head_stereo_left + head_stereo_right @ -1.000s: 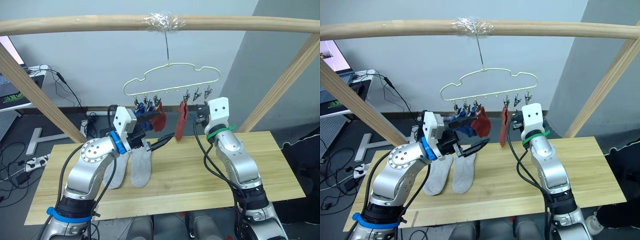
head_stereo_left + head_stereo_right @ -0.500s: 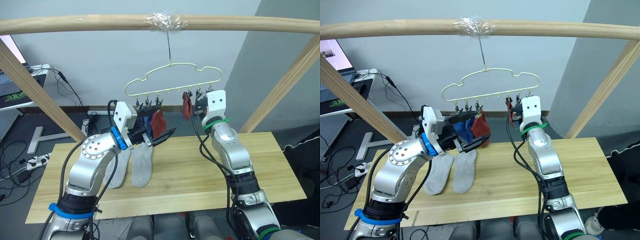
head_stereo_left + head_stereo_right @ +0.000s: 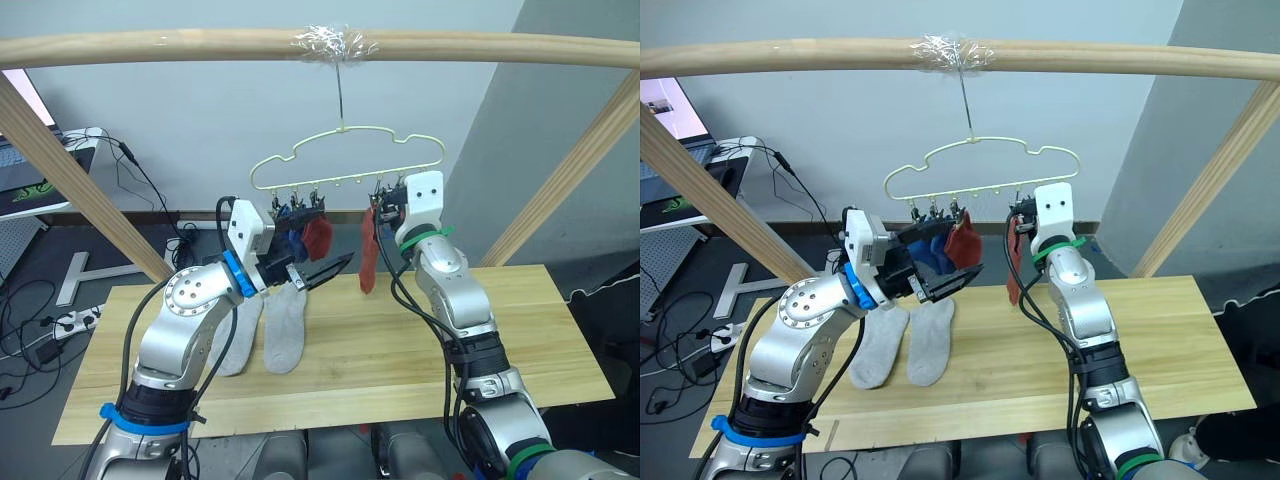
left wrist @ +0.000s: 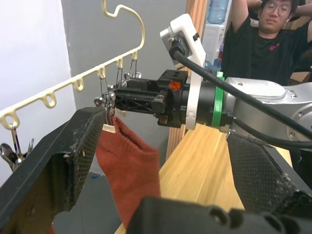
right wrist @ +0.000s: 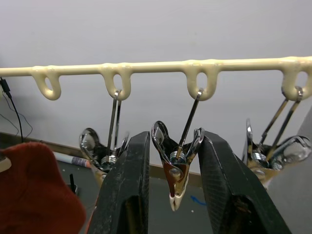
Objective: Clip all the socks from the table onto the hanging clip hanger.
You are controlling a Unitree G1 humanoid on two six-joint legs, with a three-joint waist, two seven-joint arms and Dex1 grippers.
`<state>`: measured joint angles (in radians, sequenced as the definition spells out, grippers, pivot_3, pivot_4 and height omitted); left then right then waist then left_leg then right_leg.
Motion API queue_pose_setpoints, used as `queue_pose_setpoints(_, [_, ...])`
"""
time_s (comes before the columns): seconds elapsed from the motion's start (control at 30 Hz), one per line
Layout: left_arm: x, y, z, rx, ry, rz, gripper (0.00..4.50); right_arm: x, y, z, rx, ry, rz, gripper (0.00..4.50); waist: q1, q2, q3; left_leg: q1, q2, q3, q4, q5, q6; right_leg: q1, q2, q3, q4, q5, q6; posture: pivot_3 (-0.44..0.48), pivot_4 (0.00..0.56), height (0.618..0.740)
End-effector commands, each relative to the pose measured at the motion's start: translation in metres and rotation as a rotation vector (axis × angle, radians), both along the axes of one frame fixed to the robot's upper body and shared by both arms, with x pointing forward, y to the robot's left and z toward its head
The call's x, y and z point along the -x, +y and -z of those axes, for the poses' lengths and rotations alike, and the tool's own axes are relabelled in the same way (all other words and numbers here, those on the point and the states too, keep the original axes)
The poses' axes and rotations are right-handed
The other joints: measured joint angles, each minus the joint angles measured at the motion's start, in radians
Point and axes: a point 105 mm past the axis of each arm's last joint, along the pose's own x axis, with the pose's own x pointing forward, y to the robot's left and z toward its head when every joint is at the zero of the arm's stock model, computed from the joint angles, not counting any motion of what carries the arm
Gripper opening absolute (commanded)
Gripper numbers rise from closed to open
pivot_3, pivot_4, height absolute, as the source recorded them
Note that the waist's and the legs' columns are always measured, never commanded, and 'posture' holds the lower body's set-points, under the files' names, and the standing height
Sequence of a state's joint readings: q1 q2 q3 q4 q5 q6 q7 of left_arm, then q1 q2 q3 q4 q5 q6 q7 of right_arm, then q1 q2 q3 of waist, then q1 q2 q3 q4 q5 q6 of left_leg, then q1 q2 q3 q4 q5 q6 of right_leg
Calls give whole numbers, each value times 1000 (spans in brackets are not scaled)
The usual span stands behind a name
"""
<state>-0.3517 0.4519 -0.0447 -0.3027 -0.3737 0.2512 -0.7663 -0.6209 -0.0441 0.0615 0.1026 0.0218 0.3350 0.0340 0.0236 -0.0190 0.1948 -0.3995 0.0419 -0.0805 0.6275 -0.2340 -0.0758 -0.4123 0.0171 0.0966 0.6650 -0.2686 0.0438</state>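
Two grey socks (image 3: 265, 335) lie flat side by side on the table (image 3: 400, 360), toes toward the robot, unmoved from the earlier frames. Above them the left gripper (image 3: 322, 272) hovers with jaws wide and empty, now pointing at the red sock (image 3: 368, 252) that hangs from a clip near the hanger's right end; half a second ago that sock was bunched high at the right gripper, and it has since dropped to hang full length. Two blue socks (image 3: 290, 240) and another red sock (image 3: 317, 236) hang from the left-side clips, just behind the left gripper. The right gripper (image 5: 171, 161) is still up at the hanger (image 3: 345, 160) bar; its fingers (image 5: 127, 185) stand narrowly apart on either side of a metal clip (image 5: 176, 165), close against it. The hanger hangs by its hook from the taped wooden rail (image 3: 320, 45). A slanting frame post (image 3: 70, 180) crosses the left background. In the left wrist view a person (image 4: 265, 34) sits beyond the table.
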Motion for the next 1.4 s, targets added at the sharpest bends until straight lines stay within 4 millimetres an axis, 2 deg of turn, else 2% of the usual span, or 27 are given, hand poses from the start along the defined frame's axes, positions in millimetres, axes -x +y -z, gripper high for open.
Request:
queue_pose_setpoints(0.03, [2,-2,-13,24,-55,3,4500,1,5,-19,-6,-70,-23,1464,0,0,0,0,0,0,0,0,0,0,0,0,0,0,0,200,176,740])
queue_pose_setpoints(0.77, [5,-4,-15,50,-52,8,4500,-4,8,-21,2,-82,-39,1464,0,0,0,0,0,0,0,0,0,0,0,0,0,0,0,201,176,740])
queue_pose_setpoints(0.8, [6,-5,-15,52,-53,10,4500,-4,7,-21,6,-85,-34,1082,0,0,0,0,0,0,0,0,0,0,0,0,0,0,0,201,176,740])
queue_pose_setpoints(0.9, [5,-5,-16,55,-55,9,4500,-4,5,-22,11,-90,-24,425,0,0,0,0,0,0,0,0,0,0,0,0,0,0,0,201,176,740])
queue_pose_setpoints(1.03, [4,-5,-16,54,-56,9,4500,-4,5,-22,16,-93,-24,425,0,0,0,0,0,0,0,0,0,0,0,0,0,0,0,201,176,740])
queue_pose_setpoints(1.13, [5,-6,-15,54,-54,12,4500,-4,4,-22,17,-94,-22,29,0,0,0,0,0,0,0,0,0,0,0,0,0,0,0,196,176,740])
queue_pose_setpoints(1.2, [6,-7,-14,54,-50,12,4500,-3,3,-22,17,-92,-21,13,0,0,0,0,0,0,0,0,0,0,0,0,0,0,0,195,174,740])
queue_pose_setpoints(1.3, [5,-7,3,1,-10,-4,4500,-1,-2,-18,31,-73,-19,13,0,0,0,0,0,0,0,0,0,0,0,0,0,0,0,195,174,740])
queue_pose_setpoints(1.4, [-1,5,46,-84,119,-101,4500,2,-8,-10,37,-4,-44,13,-1,0,0,0,0,0,0,0,0,0,0,0,0,0,0,182,174,740])
